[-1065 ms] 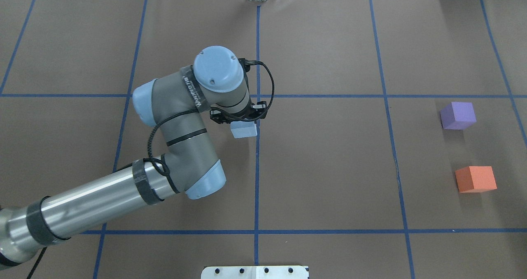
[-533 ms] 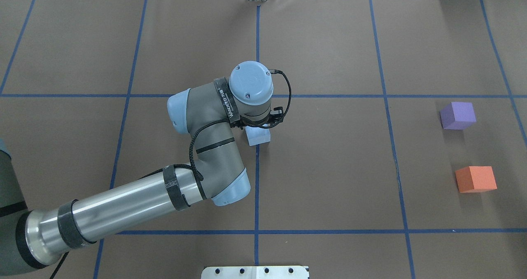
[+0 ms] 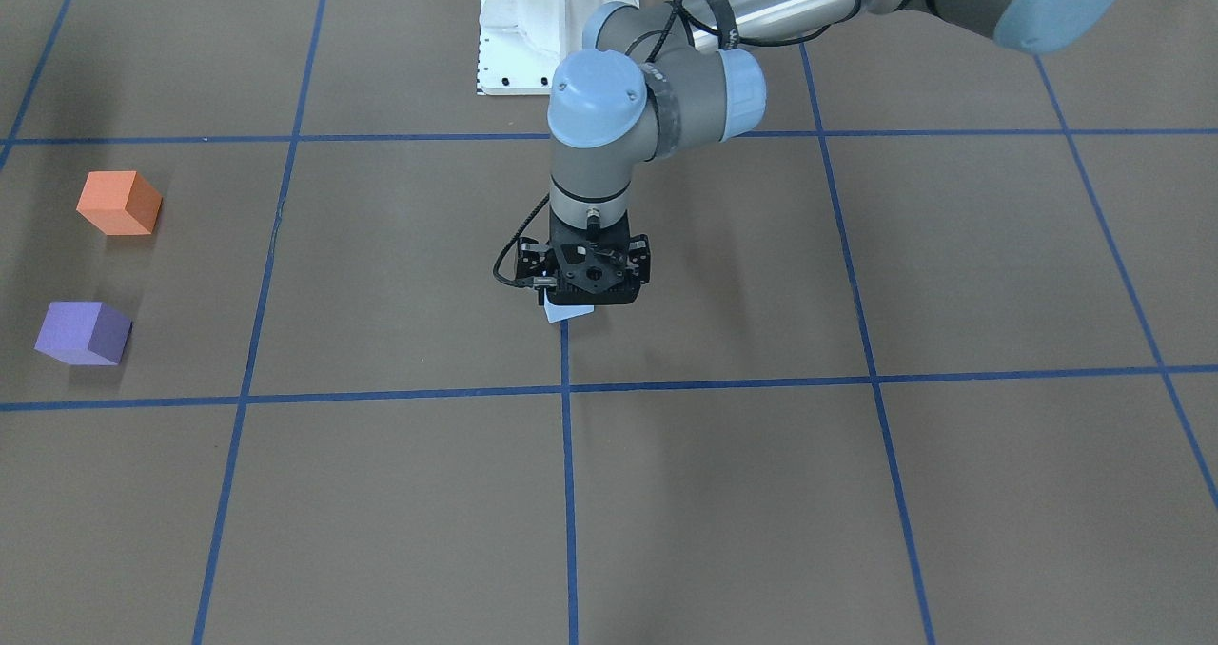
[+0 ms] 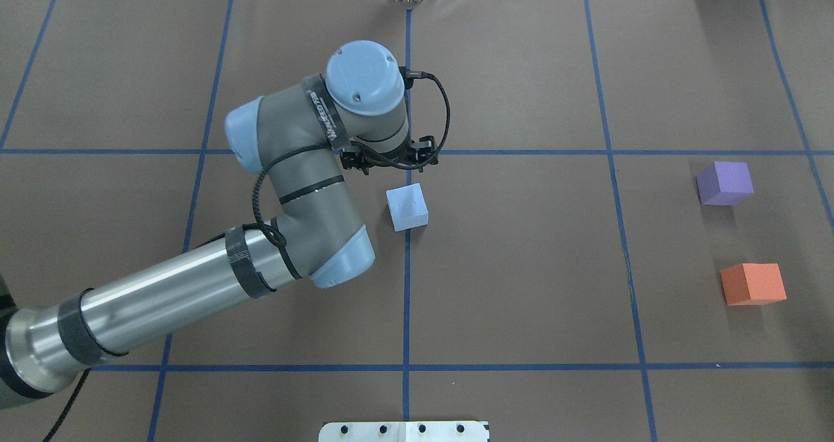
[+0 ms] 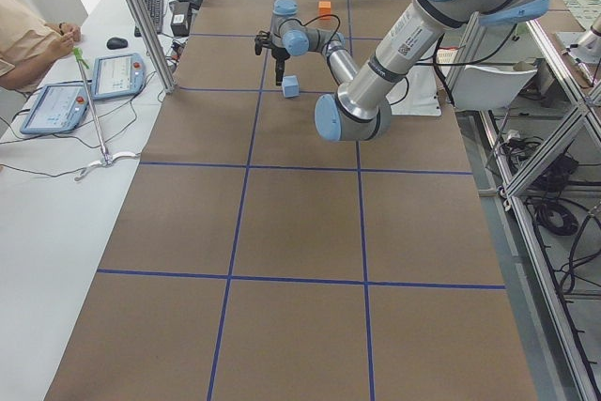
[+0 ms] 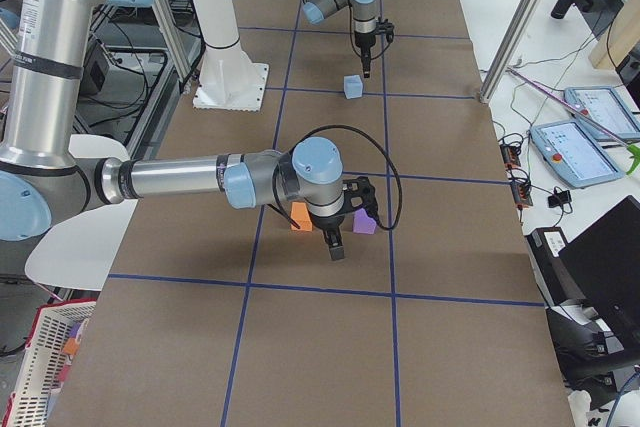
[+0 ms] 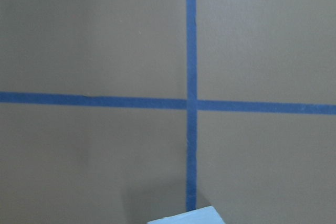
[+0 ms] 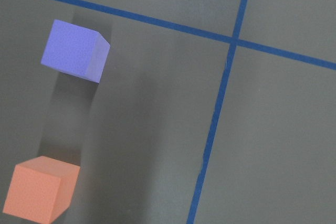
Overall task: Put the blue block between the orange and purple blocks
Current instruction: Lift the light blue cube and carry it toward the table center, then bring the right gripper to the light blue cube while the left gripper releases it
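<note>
Blue block (image 4: 407, 207) sits flat on the table (image 4: 521, 266), on the centre tape line (image 4: 406, 298) and well apart from the purple block (image 4: 724, 183) and the orange block (image 4: 752, 283) on the robot's right. Left gripper (image 4: 391, 162) hangs raised just beside the block, not on it; its wrist view catches only one block corner with no fingers around it. Its jaws are spread. Right gripper (image 6: 333, 244) shows only in the right side view, high over the purple/orange pair; its jaw state is unreadable. Judged step: block parked mid-table, transfer to the gap not yet begun. Next, you likely need the right arm to come across, descend squarely on the block, grip, then lower it into the gap. That gap looks snug, so keep the faces aligned and avoid nudging either neighbour.
</note>
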You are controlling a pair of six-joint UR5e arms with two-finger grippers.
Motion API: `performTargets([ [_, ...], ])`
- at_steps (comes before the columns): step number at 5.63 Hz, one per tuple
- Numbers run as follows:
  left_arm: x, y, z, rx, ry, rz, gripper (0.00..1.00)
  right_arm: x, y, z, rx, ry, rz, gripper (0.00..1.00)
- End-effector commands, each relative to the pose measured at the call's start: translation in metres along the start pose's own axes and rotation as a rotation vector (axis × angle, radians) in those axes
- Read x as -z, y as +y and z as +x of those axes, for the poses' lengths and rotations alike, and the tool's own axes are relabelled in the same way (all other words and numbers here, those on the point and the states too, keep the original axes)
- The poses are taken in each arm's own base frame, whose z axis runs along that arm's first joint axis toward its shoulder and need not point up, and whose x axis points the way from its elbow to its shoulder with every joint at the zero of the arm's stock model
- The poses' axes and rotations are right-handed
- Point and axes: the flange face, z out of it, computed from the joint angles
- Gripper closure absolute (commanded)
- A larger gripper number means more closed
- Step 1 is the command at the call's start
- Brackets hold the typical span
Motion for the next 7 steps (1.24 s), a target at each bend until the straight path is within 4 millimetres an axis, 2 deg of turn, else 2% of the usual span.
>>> performTargets([
  [1, 0.062, -0.022, -0.151, -0.143, 0.026, -0.004, 0.0, 0.009, -0.018, -0.008, 0.072, 0.002, 0.071, 0.0],
  [2, 0.101, -0.037, -0.241, -0.184, -0.013, 0.069, 0.0, 0.006, -0.021, -0.009, 0.122, -0.017, 0.122, 0.0],
  [3, 0.124, -0.043, -0.313, -0.189, -0.071, 0.104, 0.0, 0.0, -0.041, -0.036, 0.025, -0.085, 0.122, 0.0],
  [4, 0.106, -0.03, -0.365, -0.19, -0.131, 0.064, 0.0, 0.012, -0.074, -0.067, 0.048, -0.131, 0.176, 0.0],
  [5, 0.081, -0.025, -0.409, -0.128, -0.181, 0.005, 0.0, 0.019, -0.137, -0.138, 0.162, -0.22, 0.219, 0.01],
  [6, 0.075, -0.004, -0.488, -0.044, -0.245, -0.019, 0.0, 0.019, -0.176, -0.215, 0.175, -0.305, 0.228, 0.05],
  [7, 0.1, -0.014, -0.534, -0.059, -0.264, -0.008, 0.0, 0.001, -0.198, -0.291, 0.175, -0.357, 0.203, 0.04],
])
